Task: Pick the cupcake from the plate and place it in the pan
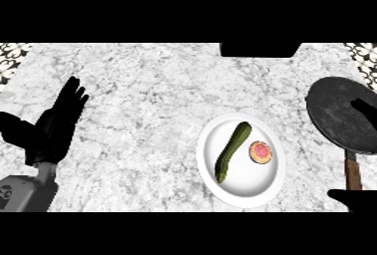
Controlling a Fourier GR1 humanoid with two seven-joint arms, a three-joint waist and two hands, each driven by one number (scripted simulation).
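A small cupcake (260, 152) with pink topping sits on the right side of a white plate (254, 191), which lies centre-right on the marble counter. A dark round pan (340, 117) with a brown handle (353, 173) lies at the right edge, apart from the plate. My left hand (57, 122) rests open at the far left, fingers up, far from the plate. My right hand shows only in part. Its black fingers and thumb appear over the pan's right rim and at the lower right corner.
A long green zucchini (232, 151) lies on the plate just left of the cupcake. A black object (259, 49) sits at the counter's far edge. Patterned tiles show at both upper corners.
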